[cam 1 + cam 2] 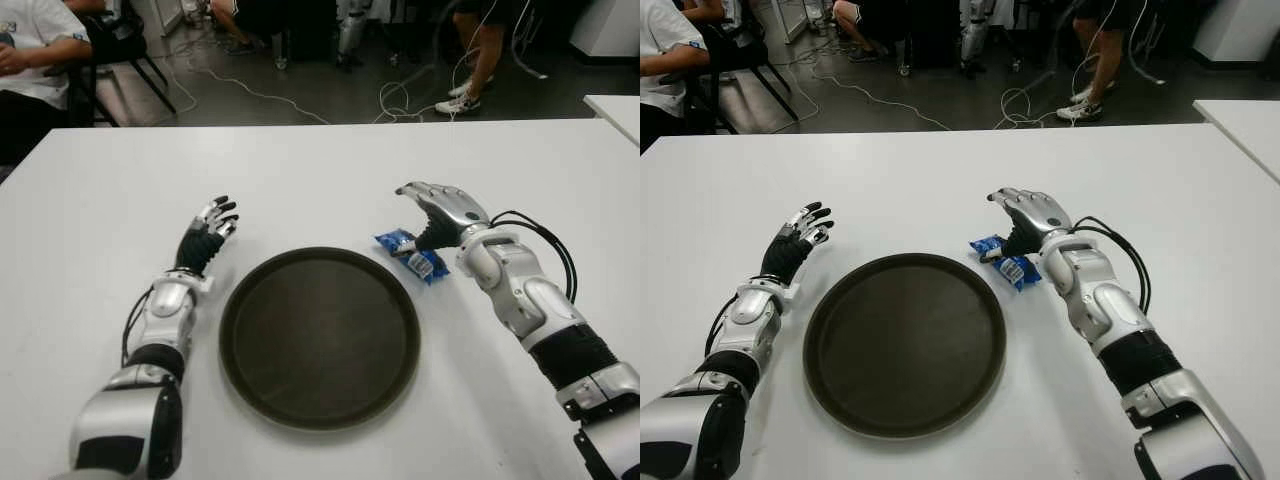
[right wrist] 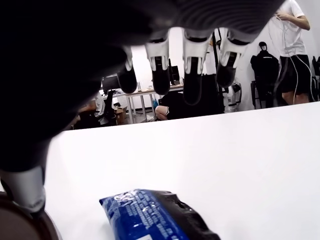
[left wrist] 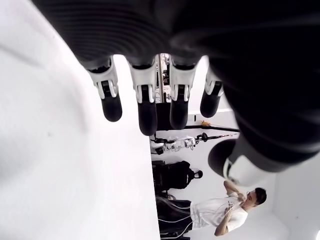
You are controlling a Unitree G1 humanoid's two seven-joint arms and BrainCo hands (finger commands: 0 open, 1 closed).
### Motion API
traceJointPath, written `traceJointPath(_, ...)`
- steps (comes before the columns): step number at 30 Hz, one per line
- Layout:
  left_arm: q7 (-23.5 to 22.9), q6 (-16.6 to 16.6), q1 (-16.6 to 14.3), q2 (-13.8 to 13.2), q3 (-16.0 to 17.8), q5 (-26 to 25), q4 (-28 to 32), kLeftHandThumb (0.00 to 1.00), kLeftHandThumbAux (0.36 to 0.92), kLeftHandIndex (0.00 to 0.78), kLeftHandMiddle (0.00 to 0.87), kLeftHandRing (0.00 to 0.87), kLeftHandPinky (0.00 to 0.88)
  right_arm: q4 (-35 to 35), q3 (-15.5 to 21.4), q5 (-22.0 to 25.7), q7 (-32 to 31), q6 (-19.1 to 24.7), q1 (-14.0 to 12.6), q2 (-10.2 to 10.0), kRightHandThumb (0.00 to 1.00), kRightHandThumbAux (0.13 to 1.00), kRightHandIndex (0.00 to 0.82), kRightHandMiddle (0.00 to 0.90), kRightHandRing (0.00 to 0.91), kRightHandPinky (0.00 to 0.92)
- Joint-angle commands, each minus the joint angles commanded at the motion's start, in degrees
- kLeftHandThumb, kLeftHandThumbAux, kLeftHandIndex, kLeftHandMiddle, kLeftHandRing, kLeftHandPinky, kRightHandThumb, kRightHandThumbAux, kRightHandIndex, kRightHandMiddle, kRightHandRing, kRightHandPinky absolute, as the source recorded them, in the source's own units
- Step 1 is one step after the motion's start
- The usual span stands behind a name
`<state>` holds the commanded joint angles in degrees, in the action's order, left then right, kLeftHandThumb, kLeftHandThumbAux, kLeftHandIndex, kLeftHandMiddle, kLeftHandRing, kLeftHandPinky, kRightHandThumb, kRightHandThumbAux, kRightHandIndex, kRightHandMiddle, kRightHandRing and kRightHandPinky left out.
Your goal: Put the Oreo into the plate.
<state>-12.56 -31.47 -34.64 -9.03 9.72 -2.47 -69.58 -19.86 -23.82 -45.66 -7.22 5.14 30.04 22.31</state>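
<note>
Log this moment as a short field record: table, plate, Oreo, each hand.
table: white table
plate: dark round plate, nothing in it, between the two arms
Oreo: blue Oreo pack on the table, just off the plate's right rim
right hand: right hand open above the pack, not gripping it
left hand: left hand open, left of the plate
task state: Oreo not yet in plate

plate (image 1: 320, 338): bare inside | Oreo (image 1: 412, 254) beside rim, seemingly clear | table (image 1: 320, 170) beyond: open
</note>
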Motion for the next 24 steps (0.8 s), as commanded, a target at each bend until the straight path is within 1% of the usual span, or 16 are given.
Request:
traceJointPath(4, -0.30, -0.09, 0.03, 0.13, 0.12, -0.32, 0.29, 0.143, 0.587, 0.081, 0.153, 0.140, 0.134, 0.53, -0.31, -0.61, -0.08, 1.67, 0.02, -0.17, 0.000, 0.608, 0.072, 0.122, 0.129, 0.123)
traceJointPath(8, -0.29, -0.07, 0.06, 0.08, 0.05, -0.26, 0.32, 0.145, 0.594, 0.078, 0.149, 0.137, 0.127, 1.44, -0.56, -0.95, -0.33, 3.85, -0.04, -0.54, 0.000, 0.614, 0.073, 0.120, 0.124, 0.117)
traceJointPath(14, -1.16, 0.45, -0.16, -0.06, 0.18, -0.56, 0.37, 0.157, 0.605, 0.084, 0.155, 0.138, 0.116, 3.63, -0.30, -2.46, 0.87, 10.74, -0.97, -2.86, 0.000, 0.621, 0.082, 0.121, 0.126, 0.126)
traceJointPath(21, -1.15, -0.21, 0.19, 0.11, 0.20, -0.54, 0.76, 0.164, 0.610, 0.083, 0.152, 0.144, 0.136, 4.92, -0.75, -4.70, 3.42, 15.27, -2.07, -4.53, 0.000, 0.621, 0.086, 0.134, 0.144, 0.160)
traceJointPath(24, -0.55, -0.13, 0.24, 0.17, 0.10, -0.28, 0.51, 0.164, 0.605, 0.080, 0.150, 0.142, 0.133, 7.89, -1.81, -8.07, 3.68, 19.21, -3.23, -5.43, 0.000, 0.621, 0.094, 0.142, 0.152, 0.168)
